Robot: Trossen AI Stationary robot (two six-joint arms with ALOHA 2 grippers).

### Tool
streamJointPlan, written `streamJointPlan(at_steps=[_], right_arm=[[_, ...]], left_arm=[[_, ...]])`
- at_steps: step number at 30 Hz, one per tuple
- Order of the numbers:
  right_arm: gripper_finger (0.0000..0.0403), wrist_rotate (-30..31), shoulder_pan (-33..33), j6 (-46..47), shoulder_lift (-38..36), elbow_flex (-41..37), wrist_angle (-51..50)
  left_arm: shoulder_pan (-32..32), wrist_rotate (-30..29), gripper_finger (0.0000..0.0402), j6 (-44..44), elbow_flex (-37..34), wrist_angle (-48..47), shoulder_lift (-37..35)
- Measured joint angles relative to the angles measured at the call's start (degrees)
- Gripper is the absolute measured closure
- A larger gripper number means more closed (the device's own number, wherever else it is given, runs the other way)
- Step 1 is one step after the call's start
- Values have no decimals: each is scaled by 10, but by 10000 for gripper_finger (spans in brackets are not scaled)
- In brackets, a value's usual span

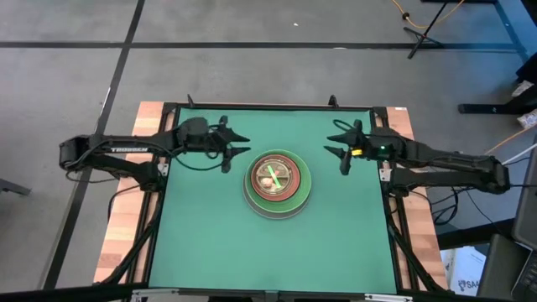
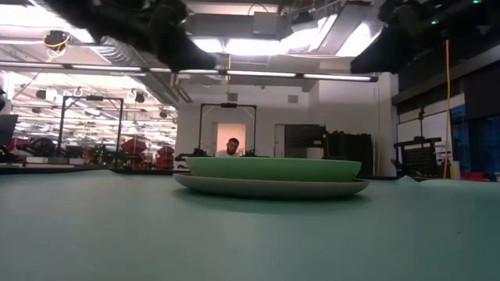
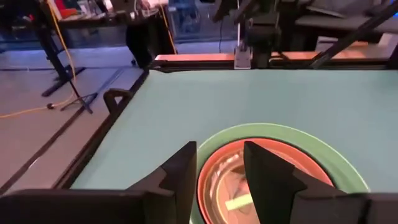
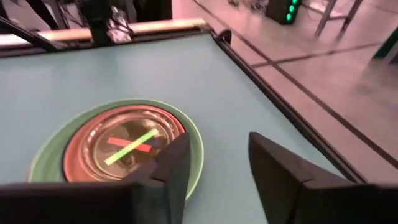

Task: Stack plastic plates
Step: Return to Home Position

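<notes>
The plastic plates sit in one nested stack (image 1: 278, 183) at the table's middle. The large grey plate (image 2: 273, 187) rests on the mat, with the light green plate (image 2: 273, 168) in it. A salmon rim (image 4: 69, 144) and darker plates lie inside; the shiny centre (image 4: 127, 144) shows a green and a red streak. My left gripper (image 1: 238, 151) hovers open just left of and beyond the stack, whose near part shows past its fingers (image 3: 221, 180). My right gripper (image 1: 336, 144) hovers open to the stack's right and beyond it (image 4: 217, 171). Neither touches the plates.
The green mat (image 1: 210, 243) lies bare around the stack. A black frame (image 1: 277, 107) edges the table, with wooden strips (image 1: 126, 226) at both sides. Stands and cables are on the floor beyond. A person (image 2: 232, 147) sits far off in the room.
</notes>
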Motion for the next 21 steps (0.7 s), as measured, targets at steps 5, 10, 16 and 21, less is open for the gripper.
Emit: streamJointPlan(at_steps=[5, 10, 16, 21], right_arm=[[324, -14, 0, 0, -83, -48, 32], [394, -15, 0, 17, -145, -107, 93], [383, -29, 0, 18, -174, -174, 169], [392, -28, 0, 27, -185, -212, 203]], left_arm=[[-5, -7, 276, -17, -90, 63, -103], [-22, -36, 276, -34, -162, 67, -204], [-57, -84, 293, -58, -225, 65, -314], [-80, -92, 340, -61, -274, 62, -380]])
